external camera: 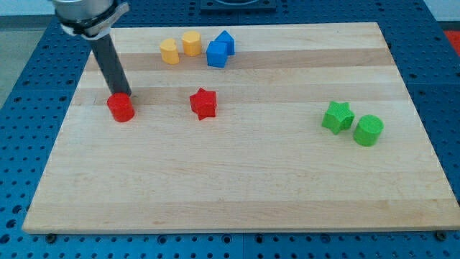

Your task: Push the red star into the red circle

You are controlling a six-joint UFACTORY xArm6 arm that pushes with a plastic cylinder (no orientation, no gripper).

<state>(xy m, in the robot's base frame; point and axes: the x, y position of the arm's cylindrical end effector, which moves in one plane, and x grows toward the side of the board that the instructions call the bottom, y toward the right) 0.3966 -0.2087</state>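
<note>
1. Jaws: none fitted on this rig, so no open or closed state applies; my tip (121, 94) sits at the upper edge of the red circle (121, 108), touching or very nearly so.
2. Camera view, count: two red blocks, two yellow, two blue, two green.
3. Red star (203, 103) lies on the wooden board (237, 180), to the view's right of the red circle, clearly apart from it.
4. Yellow blocks (180, 47) and blue blocks (221, 49) cluster at the view's top.
5. Green star (337, 116) sits just beside the green cylinder (368, 130) at the view's right.
6. Containers: none seen.
</note>
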